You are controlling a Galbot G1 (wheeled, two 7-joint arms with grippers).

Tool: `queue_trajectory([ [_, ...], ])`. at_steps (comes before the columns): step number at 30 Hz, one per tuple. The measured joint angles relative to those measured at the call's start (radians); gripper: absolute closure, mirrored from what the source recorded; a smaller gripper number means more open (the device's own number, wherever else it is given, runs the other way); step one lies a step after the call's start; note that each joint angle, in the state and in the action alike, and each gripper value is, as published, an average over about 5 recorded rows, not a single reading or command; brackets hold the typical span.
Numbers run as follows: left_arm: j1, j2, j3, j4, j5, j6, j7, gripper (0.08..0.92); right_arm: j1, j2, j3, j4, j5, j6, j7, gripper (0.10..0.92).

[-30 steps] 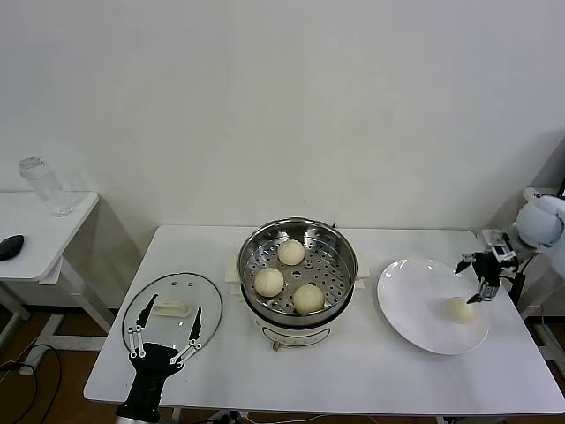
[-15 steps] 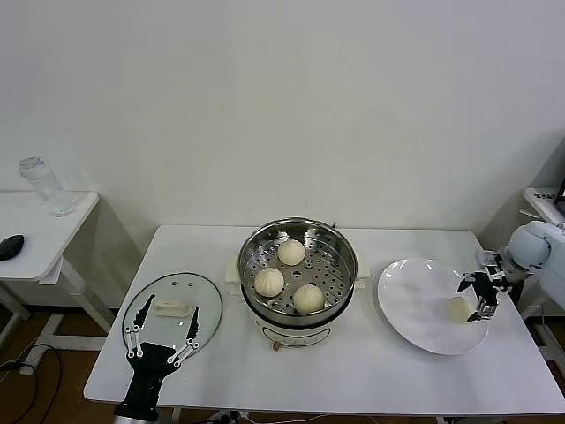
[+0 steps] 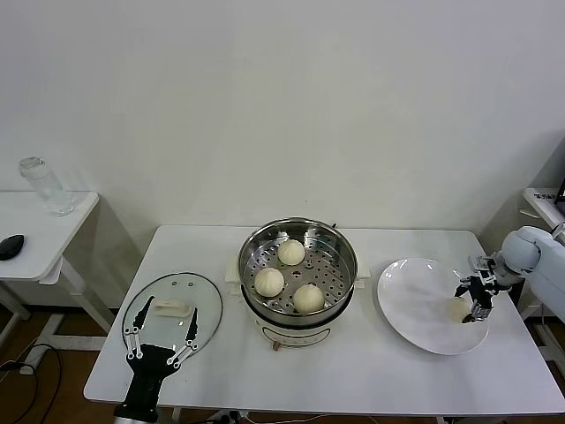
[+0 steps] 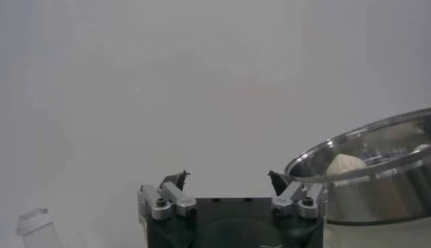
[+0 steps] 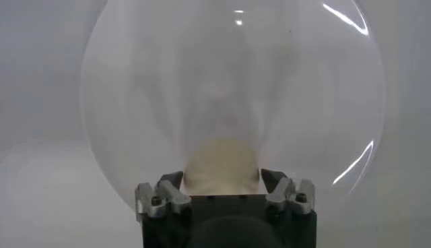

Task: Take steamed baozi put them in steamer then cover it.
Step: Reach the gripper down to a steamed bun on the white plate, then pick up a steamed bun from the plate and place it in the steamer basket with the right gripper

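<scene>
Three cream-white baozi lie on the perforated tray of the shiny steamer at the table's middle. A fourth baozi lies on the white plate to the right. My right gripper is down at that bun, open, with a finger on each side; the right wrist view shows the bun between the fingertips. My left gripper is open and empty over the near edge of the glass lid. In the left wrist view my left gripper faces the back wall.
The glass lid with its white handle lies flat at the table's front left. A side table at far left holds a clear bottle and a black mouse. The plate reaches near the table's right edge.
My right gripper has come down and slightly toward the table's front, from above the plate's bun to around it. The left arm has not moved.
</scene>
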Motion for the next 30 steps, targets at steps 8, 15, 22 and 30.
queue_trajectory([
  [8,0.000,0.001,0.003,0.003,0.001,0.000,-0.001,0.177,0.013,0.003,0.005,0.001,-0.002,0.003,-0.013,0.380],
  [15,-0.004,0.005,0.005,-0.001,0.001,0.005,-0.001,0.177,0.105,-0.007,-0.039,0.053,0.040,0.001,-0.059,0.381],
  [22,-0.009,0.008,0.007,-0.002,0.001,0.007,-0.002,0.177,0.321,0.018,-0.176,0.133,0.162,-0.016,-0.134,0.373],
  [30,-0.012,0.010,0.013,-0.007,0.002,0.013,-0.002,0.177,0.584,0.094,-0.364,0.250,0.341,-0.057,-0.175,0.372],
])
